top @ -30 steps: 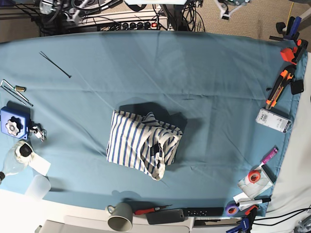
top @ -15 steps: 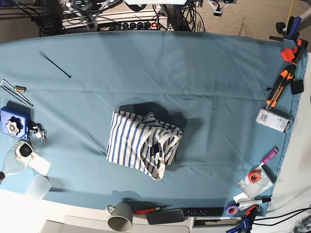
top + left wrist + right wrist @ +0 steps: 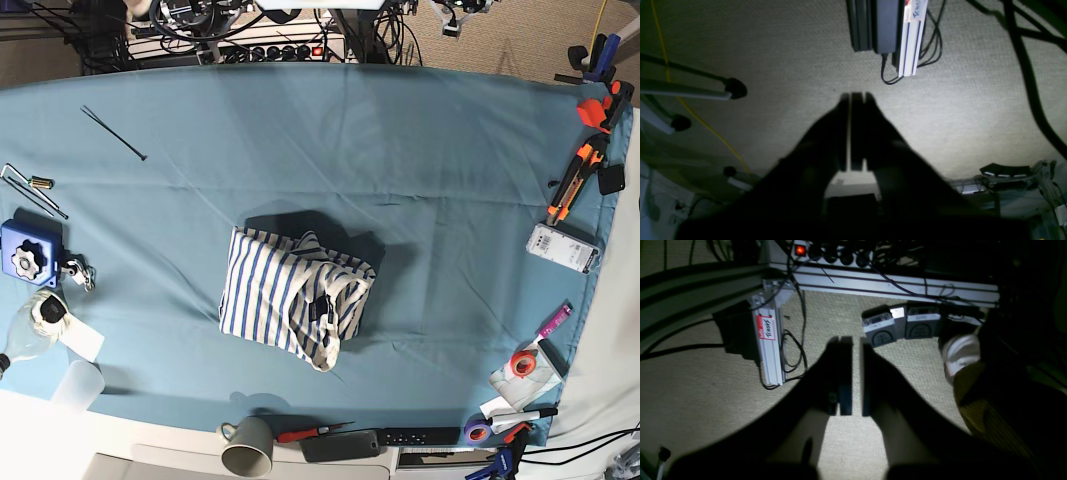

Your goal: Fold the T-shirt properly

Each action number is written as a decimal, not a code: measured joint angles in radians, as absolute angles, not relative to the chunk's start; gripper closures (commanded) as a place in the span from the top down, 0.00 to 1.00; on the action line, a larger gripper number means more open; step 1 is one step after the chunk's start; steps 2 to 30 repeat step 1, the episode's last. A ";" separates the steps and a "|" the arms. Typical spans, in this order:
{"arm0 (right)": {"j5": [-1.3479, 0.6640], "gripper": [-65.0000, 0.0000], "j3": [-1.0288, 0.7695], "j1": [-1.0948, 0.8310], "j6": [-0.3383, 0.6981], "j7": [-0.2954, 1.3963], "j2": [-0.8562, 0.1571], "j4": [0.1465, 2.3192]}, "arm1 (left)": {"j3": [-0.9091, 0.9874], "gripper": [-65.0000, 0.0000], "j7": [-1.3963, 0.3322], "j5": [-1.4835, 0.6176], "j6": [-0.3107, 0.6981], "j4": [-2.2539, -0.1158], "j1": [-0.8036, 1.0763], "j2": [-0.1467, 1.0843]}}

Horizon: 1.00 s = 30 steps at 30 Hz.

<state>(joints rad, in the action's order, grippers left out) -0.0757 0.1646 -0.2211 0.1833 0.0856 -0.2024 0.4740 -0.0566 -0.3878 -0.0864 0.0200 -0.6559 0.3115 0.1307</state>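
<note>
The T-shirt [image 3: 295,295], white with blue stripes, lies folded into a compact bundle a little left of the middle of the teal-covered table [image 3: 450,150]. No gripper is near it. In the left wrist view, my left gripper [image 3: 853,96] hangs over the carpet floor beyond the table, its fingers pressed together and holding nothing. My right gripper [image 3: 856,340] is also over the floor, near a power strip [image 3: 826,250]. Only a narrow slit shows between its fingers, and nothing is in it.
A grey mug [image 3: 248,447], a red-handled tool [image 3: 310,432] and a black remote [image 3: 420,436] line the front edge. Orange clamps [image 3: 580,175], a white device [image 3: 563,247] and tape rolls [image 3: 522,363] sit on the right. A blue device [image 3: 25,255] and a bottle [image 3: 35,325] are on the left.
The arm parts at the top edge of the base view have shifted slightly. The T-shirt has not moved.
</note>
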 measured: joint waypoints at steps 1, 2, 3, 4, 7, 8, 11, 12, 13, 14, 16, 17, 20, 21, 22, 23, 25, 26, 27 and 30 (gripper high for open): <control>-0.076 0.06 0.165 -0.221 0.183 0.086 -0.202 0.474 | -0.057 0.00 -0.388 -0.086 0.020 -0.656 0.312 0.131; -0.076 0.06 0.165 -0.221 0.183 0.086 -0.202 0.474 | -0.057 0.00 -0.388 -0.086 0.020 -0.656 0.312 0.131; -0.076 0.06 0.165 -0.221 0.183 0.086 -0.202 0.474 | -0.057 0.00 -0.388 -0.086 0.020 -0.656 0.312 0.131; -0.076 0.06 0.165 -0.221 0.183 0.086 -0.202 0.474 | -0.057 0.00 -0.388 -0.086 0.020 -0.656 0.312 0.131; -0.076 0.06 0.165 -0.221 0.183 0.086 -0.202 0.474 | -0.057 0.00 -0.388 -0.086 0.020 -0.656 0.312 0.131; -0.076 0.06 0.165 -0.221 0.183 0.086 -0.202 0.474 | -0.057 0.00 -0.388 -0.086 0.020 -0.656 0.312 0.131; -0.076 0.06 0.165 -0.221 0.183 0.086 -0.202 0.474 | -0.057 0.00 -0.388 -0.086 0.020 -0.656 0.312 0.131; -0.076 0.06 0.165 -0.221 0.183 0.086 -0.202 0.474 | -0.057 0.00 -0.388 -0.086 0.020 -0.656 0.312 0.131; -0.076 0.06 0.165 -0.221 0.183 0.086 -0.202 0.474 | -0.057 0.00 -0.388 -0.086 0.020 -0.656 0.312 0.131; -0.076 0.06 0.165 -0.221 0.183 0.086 -0.202 0.474 | -0.057 0.00 -0.388 -0.086 0.020 -0.656 0.312 0.131; -0.076 0.06 0.165 -0.221 0.183 0.086 -0.202 0.474 | -0.057 0.00 -0.388 -0.086 0.020 -0.656 0.312 0.131; -0.076 0.06 0.165 -0.221 0.183 0.086 -0.202 0.474 | -0.057 0.00 -0.388 -0.086 0.020 -0.656 0.312 0.131; -0.076 0.06 0.165 -0.221 0.183 0.086 -0.202 0.474 | -0.057 0.00 -0.388 -0.086 0.020 -0.656 0.312 0.131; -0.076 0.06 0.165 -0.221 0.183 0.086 -0.202 0.474 | -0.057 0.00 -0.388 -0.086 0.020 -0.656 0.312 0.131; -0.076 0.06 0.165 -0.221 0.183 0.086 -0.202 0.474 | -0.057 0.00 -0.388 -0.086 0.020 -0.656 0.312 0.131; -0.076 0.06 0.165 -0.221 0.183 0.086 -0.202 0.474 | -0.057 0.00 -0.388 -0.086 0.020 -0.656 0.312 0.131; -0.076 0.06 0.165 -0.221 0.183 0.086 -0.202 0.474 | -0.057 0.00 -0.388 -0.086 0.020 -0.656 0.312 0.131; -0.076 0.06 0.165 -0.221 0.183 0.086 -0.202 0.474 | -0.057 0.00 -0.388 -0.086 0.020 -0.656 0.312 0.131; -0.076 0.06 0.165 -0.221 0.183 0.086 -0.202 0.474 | -0.057 0.00 -0.388 -0.086 0.020 -0.656 0.312 0.131; -0.076 0.06 0.165 -0.221 0.183 0.086 -0.202 0.474 | -0.057 0.00 -0.388 -0.086 0.020 -0.656 0.312 0.131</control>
